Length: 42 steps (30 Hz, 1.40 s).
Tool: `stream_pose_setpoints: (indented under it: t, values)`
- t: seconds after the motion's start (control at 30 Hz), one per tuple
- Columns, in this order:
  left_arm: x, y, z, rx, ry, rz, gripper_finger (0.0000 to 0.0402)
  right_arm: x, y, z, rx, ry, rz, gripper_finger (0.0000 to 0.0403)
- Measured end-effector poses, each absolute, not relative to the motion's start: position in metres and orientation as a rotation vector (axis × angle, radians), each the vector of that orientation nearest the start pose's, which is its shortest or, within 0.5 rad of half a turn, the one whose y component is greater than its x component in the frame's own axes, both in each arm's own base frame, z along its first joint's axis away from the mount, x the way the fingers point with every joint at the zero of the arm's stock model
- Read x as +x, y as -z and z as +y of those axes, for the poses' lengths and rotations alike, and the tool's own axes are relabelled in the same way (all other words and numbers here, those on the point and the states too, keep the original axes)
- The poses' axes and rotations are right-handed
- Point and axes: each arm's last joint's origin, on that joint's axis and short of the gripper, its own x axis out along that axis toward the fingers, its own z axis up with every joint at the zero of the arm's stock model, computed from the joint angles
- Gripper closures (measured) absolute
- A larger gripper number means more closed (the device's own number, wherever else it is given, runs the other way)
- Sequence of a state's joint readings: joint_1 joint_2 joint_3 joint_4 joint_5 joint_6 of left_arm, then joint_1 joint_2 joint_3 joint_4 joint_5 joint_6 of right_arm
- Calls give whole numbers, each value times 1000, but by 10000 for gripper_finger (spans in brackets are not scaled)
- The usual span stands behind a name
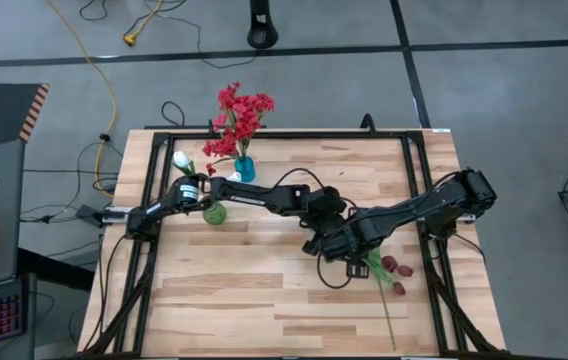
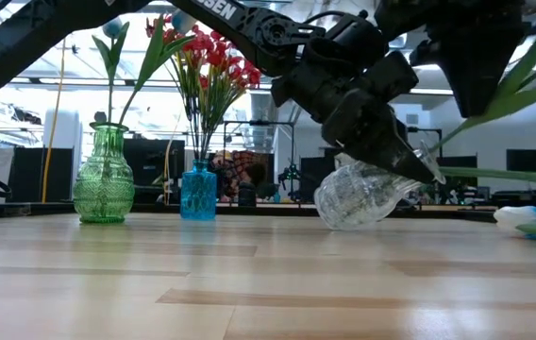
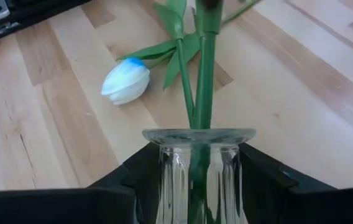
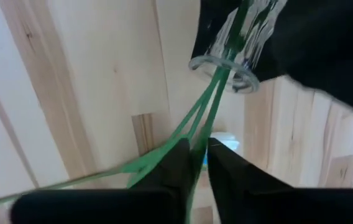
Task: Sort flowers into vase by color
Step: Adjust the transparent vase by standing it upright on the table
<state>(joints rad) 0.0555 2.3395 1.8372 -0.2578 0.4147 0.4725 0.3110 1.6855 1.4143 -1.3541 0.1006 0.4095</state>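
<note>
Right now, step in hand: I judge I am feeding flower stems (image 3: 202,74) into the clear glass vase (image 2: 358,196), which sits tipped on the table right of centre.
Left gripper (image 3: 192,180): my fingers stand part-open around the clear vase's neck, gripping it on both sides and holding it tilted with its mouth toward my right arm.
Right gripper (image 4: 200,163): my two dark fingers sit close together with only a thin gap; green stems run through that gap and on into the vase mouth. Whether I am pinching them or have let go, I cannot tell.
Other flowers: red blossoms (image 1: 239,115) stand in the blue vase (image 2: 198,192) at the far side; a white tulip (image 1: 181,160) stands in the green vase (image 2: 104,179) to the far left; a white tulip head (image 3: 125,81) lies on the wood just beyond the clear vase's mouth; maroon heads (image 1: 396,268) lie near the right side.
Next move, as I judge it: seat the stems deeper, free my right fingers, then stand the clear vase upright.
Hard to make out: from above my two arms cover the clear vase; how deep the stems reach inside the glass is unclear; which blossoms belong to these stems I cannot see.
</note>
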Motion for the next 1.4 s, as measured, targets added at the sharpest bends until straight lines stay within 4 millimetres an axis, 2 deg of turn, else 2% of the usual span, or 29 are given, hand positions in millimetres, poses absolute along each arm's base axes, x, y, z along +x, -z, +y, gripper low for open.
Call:
stream_pose_setpoints:
  t: [0.17, 0.3, 0.73, 0.9, 1.17, 1.4]
  values:
    - [515, -166, 17, 258, 513, 633, 249, 284, -261, 88, -20, 169, 1582, 261]
    - [516, -167, 17, 217, 541, 612, 252, 284, -261, 88, -40, 149, 1586, 235]
    - [517, -168, 18, 199, 534, 603, 251, 278, -266, 89, -76, 174, 1590, 226]
    - [517, -169, 19, 184, 542, 593, 246, 263, -287, 91, -22, 216, 1492, 226]
    - [516, -172, 32, 63, 585, 572, 251, 231, -326, 90, 72, 306, 1270, 226]
    - [517, -176, 42, -19, 632, 526, 253, 207, -347, 87, 115, 338, 1139, 226]
